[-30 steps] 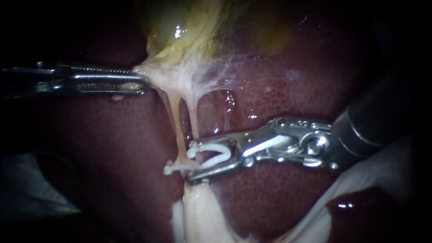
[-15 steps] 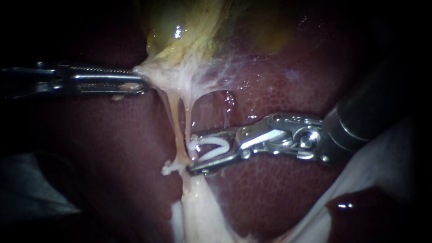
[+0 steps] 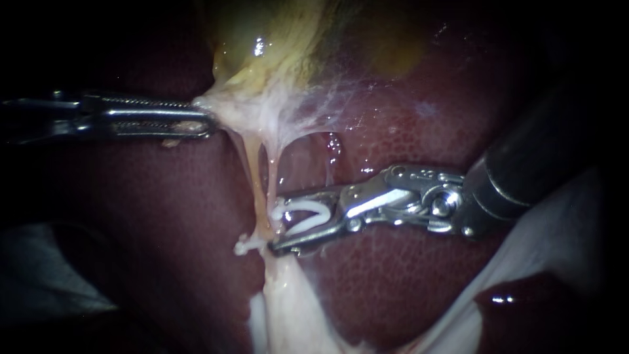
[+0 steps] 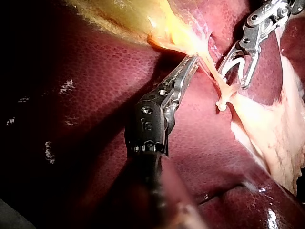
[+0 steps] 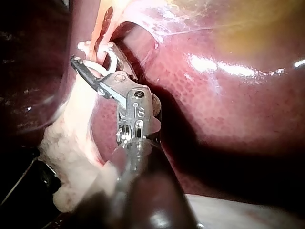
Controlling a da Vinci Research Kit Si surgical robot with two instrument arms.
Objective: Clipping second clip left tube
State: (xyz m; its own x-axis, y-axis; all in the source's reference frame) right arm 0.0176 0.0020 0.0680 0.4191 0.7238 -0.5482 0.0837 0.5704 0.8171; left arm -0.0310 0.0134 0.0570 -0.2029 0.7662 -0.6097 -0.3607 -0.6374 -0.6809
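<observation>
One mass of fatty tissue (image 3: 285,308) lies nearest your endoscope, spread over the liver (image 3: 393,282). Two thin tubes rise from it toward the gallbladder (image 3: 282,39): the left tube (image 3: 257,187) and, just beside it, the right tube (image 3: 274,172).

Locate the seated clip (image 3: 249,246) first. It is white and closed across the left tube where the tube leaves the fatty tissue. Its knobbed end projects to the left.

Your right instrument (image 3: 275,224) enters from the right. Its jaws stand apart and clasp an open clip (image 3: 308,216) between them, both jaws bearing on it. That clip is white, with its mouth facing the tubes. The jaw tips reach the left tube just on the gallbladder side of the seated clip. You cannot tell from these views whether the tube lies fully inside the clip's mouth.

Farther on, your left instrument (image 3: 206,117) enters from the left. Its jaws are clenched on the webbed tissue (image 3: 226,108) at the gallbladder's lower end, and both tubes run stretched from there. Farthest, the yellowish gallbladder rests against the liver.
</observation>
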